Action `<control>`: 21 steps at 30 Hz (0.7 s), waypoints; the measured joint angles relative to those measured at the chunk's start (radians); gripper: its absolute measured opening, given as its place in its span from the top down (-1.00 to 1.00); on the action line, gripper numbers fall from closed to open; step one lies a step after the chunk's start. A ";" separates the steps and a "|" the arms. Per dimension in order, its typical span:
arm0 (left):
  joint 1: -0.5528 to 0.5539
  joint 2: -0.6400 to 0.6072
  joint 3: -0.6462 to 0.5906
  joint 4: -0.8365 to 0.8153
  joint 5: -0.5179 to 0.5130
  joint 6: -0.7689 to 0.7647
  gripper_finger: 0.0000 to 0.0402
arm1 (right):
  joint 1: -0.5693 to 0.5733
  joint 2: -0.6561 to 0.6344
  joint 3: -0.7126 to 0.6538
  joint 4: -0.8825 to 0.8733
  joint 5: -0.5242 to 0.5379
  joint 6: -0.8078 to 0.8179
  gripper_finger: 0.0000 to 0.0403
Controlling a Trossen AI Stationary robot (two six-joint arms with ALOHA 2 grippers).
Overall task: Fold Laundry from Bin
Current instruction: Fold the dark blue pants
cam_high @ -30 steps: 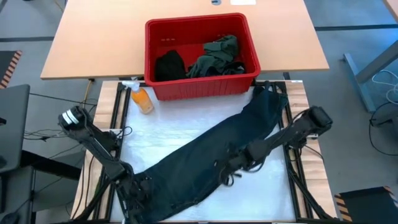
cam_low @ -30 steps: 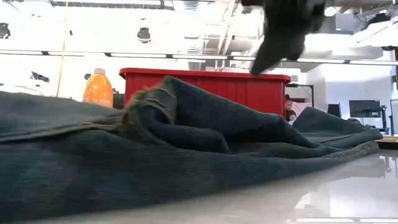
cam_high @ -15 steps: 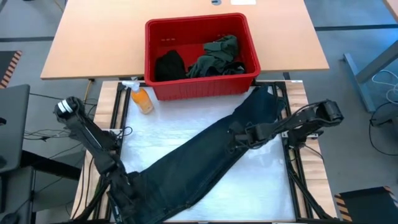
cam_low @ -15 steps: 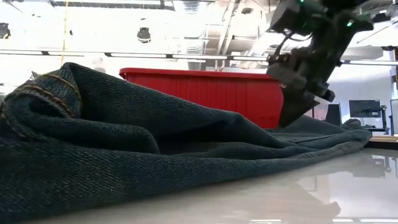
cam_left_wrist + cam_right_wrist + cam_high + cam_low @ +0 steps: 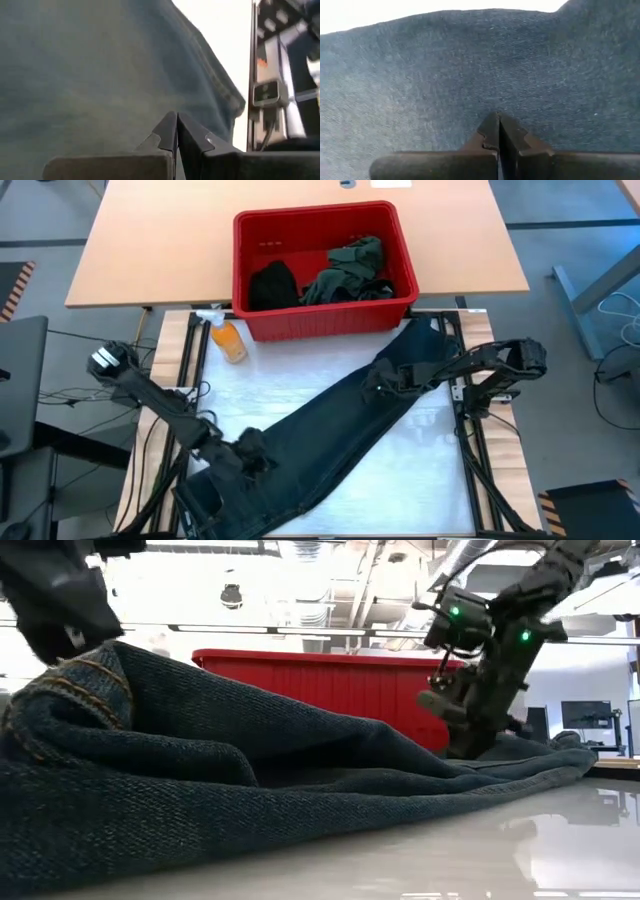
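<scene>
Stretching diagonally across the counter [image 5: 300, 385] below the bin [image 5: 322, 228], the trousers [image 5: 340, 430] lie unheld beneath the closed left gripper [image 5: 252, 452] and closed right gripper [image 5: 378, 380], apparently for flattening before folding.

We are in a robotics lab or open office. In the low view, an exposed ceiling [image 5: 300, 580] with pipes and strip lights fills the upper frame, and a monitor [image 5: 586, 714] sits at right. From above, cables [image 5: 615, 315] trail over grey floor at right, beside a wooden desk [image 5: 150, 250].
</scene>
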 joint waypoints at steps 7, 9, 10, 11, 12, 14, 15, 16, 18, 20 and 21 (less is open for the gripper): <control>0.015 0.218 0.001 0.009 0.231 -0.164 1.00 | -0.050 0.069 -0.061 0.469 -0.148 -0.008 0.91; 0.012 0.256 0.003 0.013 0.297 -0.205 1.00 | -0.066 0.090 -0.044 0.504 -0.248 -0.069 0.91; 0.007 0.271 0.005 0.020 0.330 -0.218 1.00 | -0.075 0.091 -0.029 0.485 -0.295 -0.096 0.91; 0.002 0.279 0.007 0.030 0.359 -0.226 1.00 | -0.083 0.083 -0.014 0.456 -0.329 -0.118 0.91; -0.002 0.285 0.007 0.027 0.383 -0.227 1.00 | -0.089 0.067 0.001 0.408 -0.346 -0.131 0.91; -0.006 0.285 0.007 0.026 0.406 -0.231 1.00 | -0.094 0.011 0.036 0.276 -0.331 -0.150 0.91; -0.007 0.284 0.006 0.026 0.409 -0.231 1.00 | -0.096 -0.018 0.053 0.200 -0.297 -0.160 0.91; -0.007 0.284 0.006 0.025 0.411 -0.231 1.00 | -0.097 -0.049 0.069 0.121 -0.251 -0.174 0.91; -0.007 0.284 0.006 0.023 0.419 -0.236 1.00 | -0.098 -0.105 0.091 -0.035 -0.151 -0.176 0.91; -0.007 0.284 0.006 0.020 0.431 -0.236 1.00 | -0.103 -0.145 0.097 -0.129 -0.076 -0.178 0.91; -0.007 0.284 0.005 0.018 0.431 -0.236 1.00 | -0.109 -0.157 0.098 -0.163 -0.057 -0.178 0.91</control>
